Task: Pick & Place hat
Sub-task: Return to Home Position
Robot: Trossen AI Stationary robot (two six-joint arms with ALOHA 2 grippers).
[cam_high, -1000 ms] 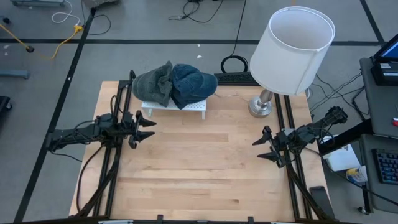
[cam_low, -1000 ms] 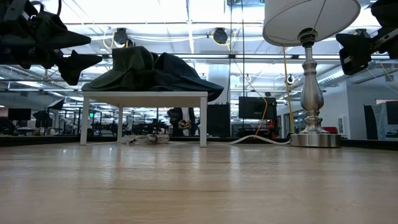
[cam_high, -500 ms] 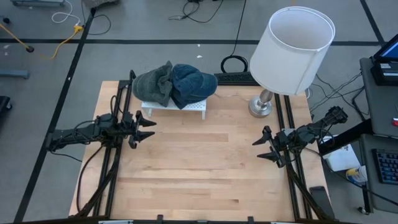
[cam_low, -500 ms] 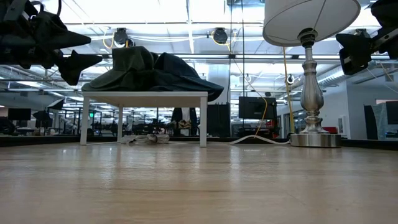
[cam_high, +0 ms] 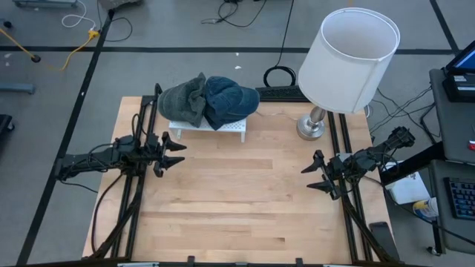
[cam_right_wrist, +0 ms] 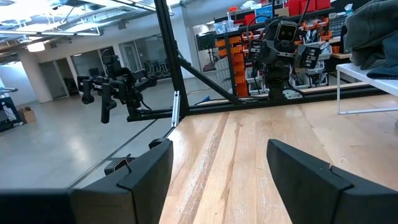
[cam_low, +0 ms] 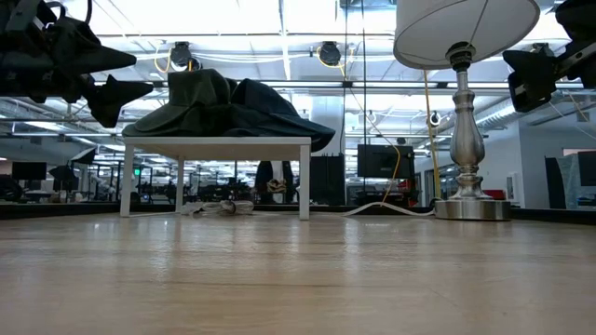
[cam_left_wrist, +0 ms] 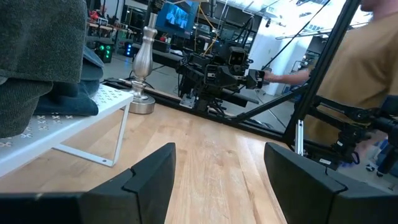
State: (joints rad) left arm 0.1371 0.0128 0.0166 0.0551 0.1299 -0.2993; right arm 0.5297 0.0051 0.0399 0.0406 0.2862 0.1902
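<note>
Pale wood worktop (cam_high: 237, 200) fills the middle of your high view, with grey floor and loose cables around it. At about 11 o'clock on it stands a small white shelf (cam_high: 231, 131), and the caps are heaped on top of that shelf. A gray cap (cam_high: 182, 101) sits on the 9 o'clock side. A darker blue-gray cap (cam_high: 233, 98) presses against it on the 3 o'clock side, and the two overlap where they meet. From the low view the pile spreads across the shelf top and droops past its edge at one end.

At about 1 o'clock stands a lamp (cam_high: 347, 55) with a wide white shade and a silver base. It is well apart from the shelf.

Your left gripper (cam_high: 181, 153) hangs at 9 o'clock over the worktop's edge, just short of the shelf. Its fingers (cam_left_wrist: 152, 177) are spread wide and hold nothing. Your right gripper (cam_high: 307, 179) hangs at 3 o'clock near the opposite edge, just short of the lamp base. Its fingers (cam_right_wrist: 146, 177) are likewise spread and empty. Both point inward across the bare wood between them.

Past the left gripper's fingers you can see a person in a tan shirt (cam_left_wrist: 367, 74) beyond the worktop.
</note>
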